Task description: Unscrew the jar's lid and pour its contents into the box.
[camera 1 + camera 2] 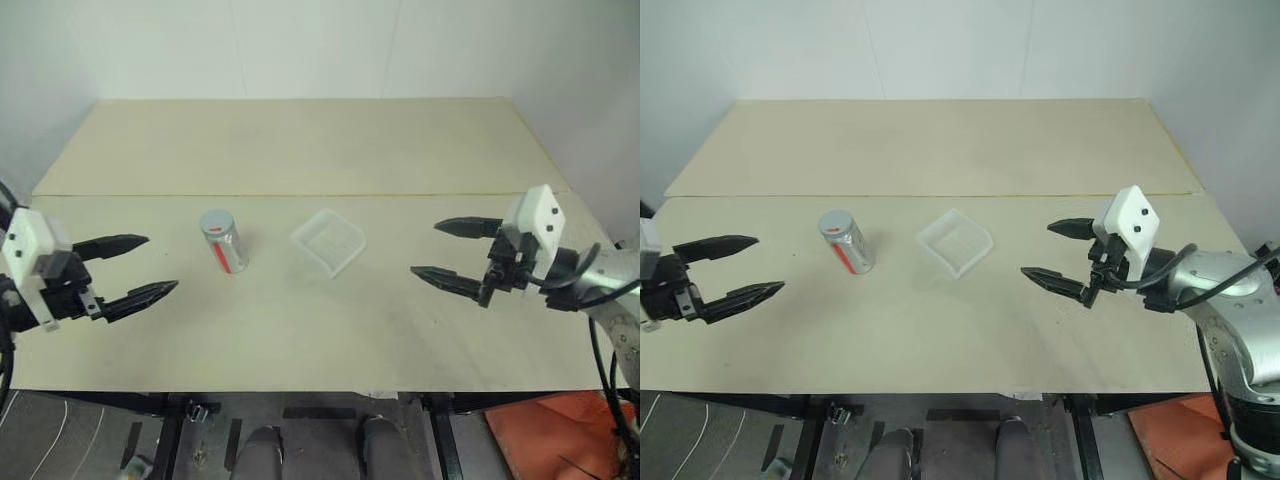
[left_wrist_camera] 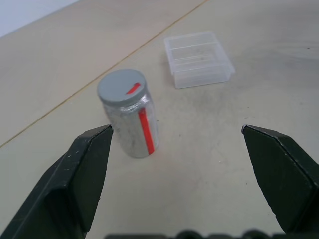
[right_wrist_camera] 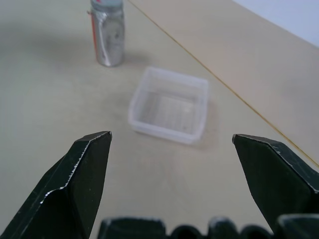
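Observation:
The jar (image 1: pixel 224 243) stands upright on the table, clear with a red stripe down its side, and its grey lid (image 2: pixel 121 86) with a small red mark is on it. To its right sits the clear square box (image 1: pixel 328 241), with nothing in it that I can see. My left gripper (image 1: pixel 148 266) hovers open to the left of the jar, apart from it. My right gripper (image 1: pixel 438 250) hovers open to the right of the box, pointing toward it. The contents cannot be made out through the jar's wall.
The pale wooden table (image 1: pixel 300 150) stretches far behind the jar and box, with a seam (image 1: pixel 300 194) running across it. Its front edge (image 1: pixel 300 390) lies close below the grippers. White walls stand behind and to both sides.

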